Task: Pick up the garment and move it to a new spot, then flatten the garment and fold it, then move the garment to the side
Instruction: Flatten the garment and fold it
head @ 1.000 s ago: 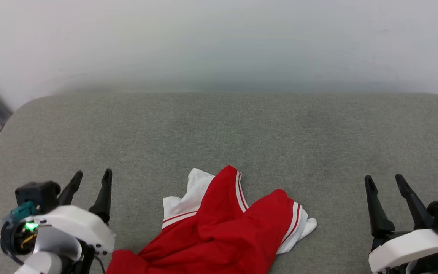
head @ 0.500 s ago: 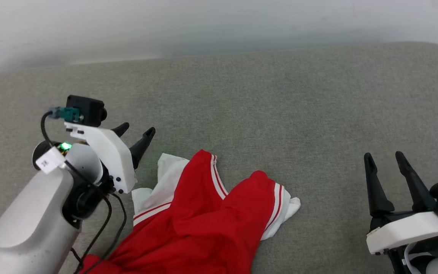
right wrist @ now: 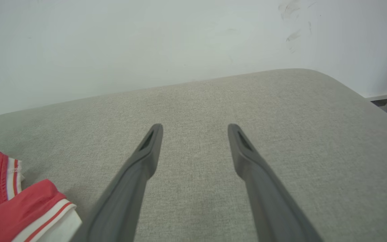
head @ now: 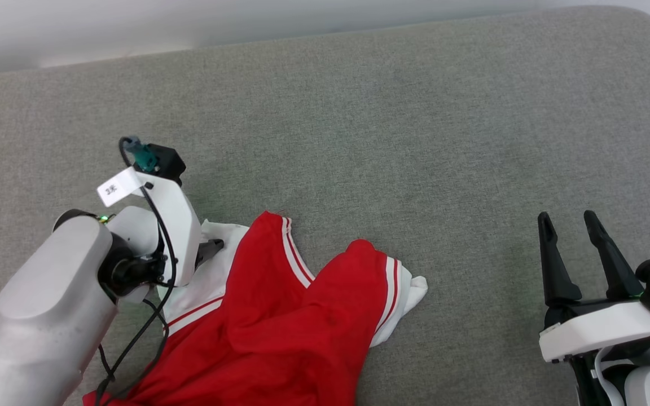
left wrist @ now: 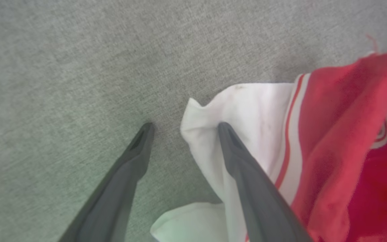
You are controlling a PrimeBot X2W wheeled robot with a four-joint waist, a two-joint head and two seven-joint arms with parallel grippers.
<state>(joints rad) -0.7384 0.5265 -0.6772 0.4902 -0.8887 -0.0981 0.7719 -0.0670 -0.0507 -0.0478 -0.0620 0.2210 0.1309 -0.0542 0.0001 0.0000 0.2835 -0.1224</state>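
Lower left of head view, left hand tips down onto the white sleeve of the garment, crumpled bottom centre on grey cushion; right hand spread, parked lower right. Left wrist view: fingers spread, straddling the sleeve corner, likely set to pinch it for pickup. Right wrist view: spread above the cushion, garment lower left

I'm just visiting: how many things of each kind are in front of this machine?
Red jersey shirt with white sleeves and striped trim: 1
Robot arms with two long dark fingers: 2, the left arm and the right arm, both with jaws open
Grey fabric cushioned surface: 1
Total: 4
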